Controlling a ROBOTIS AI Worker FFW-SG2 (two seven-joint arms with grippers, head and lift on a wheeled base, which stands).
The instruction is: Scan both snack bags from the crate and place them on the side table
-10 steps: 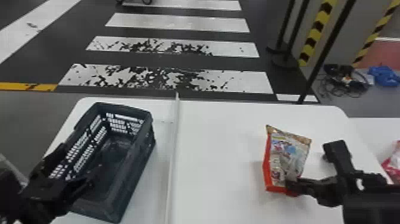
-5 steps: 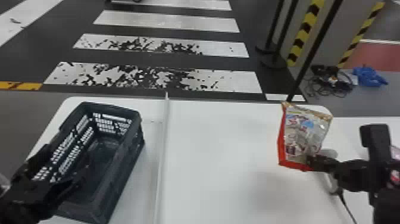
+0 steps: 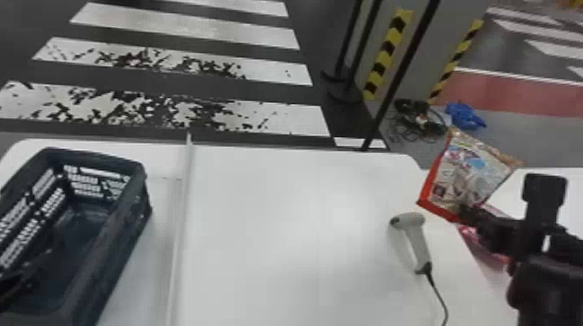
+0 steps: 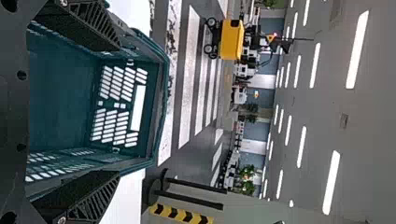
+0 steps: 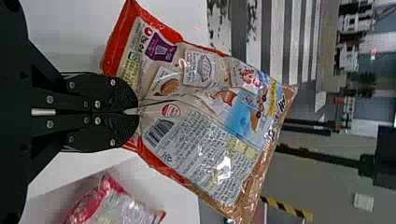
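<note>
Left gripper (image 4: 114, 112) poised at the crate (image 3: 138, 190), fingers spread apart, nothing gripped. Scanner (image 3: 414, 238) laid on the white tabletop (image 3: 295, 242) near its right-hand edge, cable trailing toward the near side. Right gripper (image 5: 136, 112): fingers closed on the red-edged snack bag (image 3: 470, 175) by its lower part; bag is held tilted, beyond the scanner, about where the tabletop gives way to the side table (image 3: 573, 195). Barcode (image 5: 159, 132) left uncovered by the fingers. Pink bag (image 5: 109, 205) seen lying on the side table, below the held one.

Step in hand, as judged: the final placing; scanning is presumably done, with one bag set down. Next, the held bag needs to be carried fully over the side table, lowered beside the pink one rather than on top of it, and released only once supported.
</note>
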